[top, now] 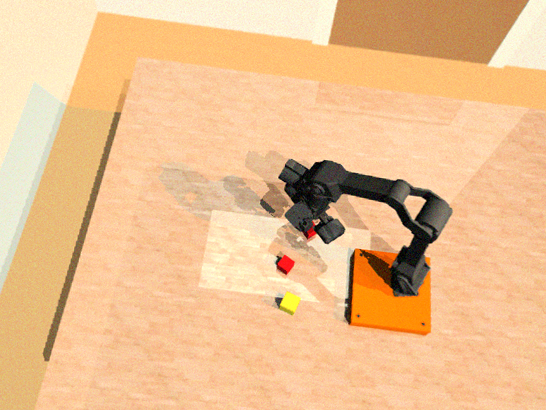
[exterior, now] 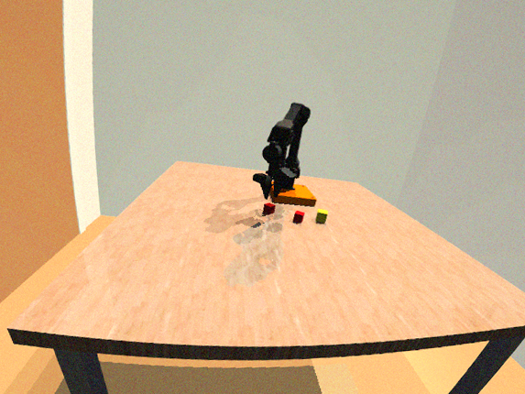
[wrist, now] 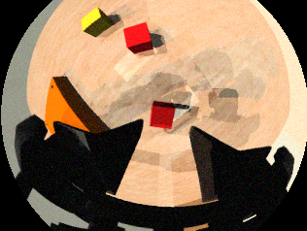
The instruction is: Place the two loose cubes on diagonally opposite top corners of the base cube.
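Landmark for your notes: the orange base plate (top: pixel 388 315) (exterior: pixel 303 194) (wrist: pixel 60 109) under the black arm (top: pixel 373 186) (exterior: pixel 296 114). It rests on the wood-grained tabletop (top: pixel 243 364) (exterior: pixel 262 307) (wrist: pixel 58 53).

Cubes: you have three, all off the same side of the plate, none touching it, each separately on the tabletop. In the top view that side is the plate's left.
- Yellow cube (top: pixel 289 303) (exterior: pixel 321 215) (wrist: pixel 96 22): left of the plate, about level with its lower part.
- Middle red cube (top: pixel 285 264) (exterior: pixel 298 216) (wrist: pixel 139 38): left of the plate, about level with its upper half, near the yellow one but apart from it.
- Outer red cube (top: pixel 310 233) (exterior: pixel 269 208) (wrist: pixel 162 115): up and left of the plate, past the level of its upper edge; partly covered by the fingers in your top view.

You cannot tell from these views which cube is the fixed base. Nothing is stacked; neither loose cube caps a corner.

Fingers (top: pixel 330 230) (exterior: pixel 264 184): spread, pinching nothing. The arm reaches out from the plate and bends down, placing them above the outer red cube. In your wrist view that cube appears beyond the gap, slightly closer to the finger on the plate's side. The tips look clear of it; you cannot judge the exact height.
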Controlling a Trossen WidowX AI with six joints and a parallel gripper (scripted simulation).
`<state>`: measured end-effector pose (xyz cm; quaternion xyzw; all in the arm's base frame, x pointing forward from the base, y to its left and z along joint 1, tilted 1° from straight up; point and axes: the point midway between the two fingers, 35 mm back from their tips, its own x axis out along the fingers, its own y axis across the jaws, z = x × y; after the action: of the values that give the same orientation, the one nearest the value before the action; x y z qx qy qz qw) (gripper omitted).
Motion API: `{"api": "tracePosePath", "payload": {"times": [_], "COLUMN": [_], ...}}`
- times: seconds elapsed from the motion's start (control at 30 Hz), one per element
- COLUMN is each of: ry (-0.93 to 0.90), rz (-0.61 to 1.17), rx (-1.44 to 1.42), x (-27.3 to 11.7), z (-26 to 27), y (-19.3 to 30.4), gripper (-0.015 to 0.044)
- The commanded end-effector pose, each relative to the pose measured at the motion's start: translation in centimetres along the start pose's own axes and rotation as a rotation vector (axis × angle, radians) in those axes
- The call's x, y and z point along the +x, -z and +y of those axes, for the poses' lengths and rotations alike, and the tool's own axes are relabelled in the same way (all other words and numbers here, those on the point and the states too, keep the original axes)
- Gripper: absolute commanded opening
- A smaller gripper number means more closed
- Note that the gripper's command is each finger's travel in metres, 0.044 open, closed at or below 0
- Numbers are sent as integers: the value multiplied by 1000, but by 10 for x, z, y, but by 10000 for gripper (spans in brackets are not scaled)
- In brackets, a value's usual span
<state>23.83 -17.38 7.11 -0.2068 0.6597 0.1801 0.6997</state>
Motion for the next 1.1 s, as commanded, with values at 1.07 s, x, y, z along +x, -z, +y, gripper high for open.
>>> {"api": "tracePosePath", "payload": {"times": [1.07], "ry": [-18], "rz": [13], "rx": [5], "x": [47], "z": [6], "y": [3], "gripper": [134]}}
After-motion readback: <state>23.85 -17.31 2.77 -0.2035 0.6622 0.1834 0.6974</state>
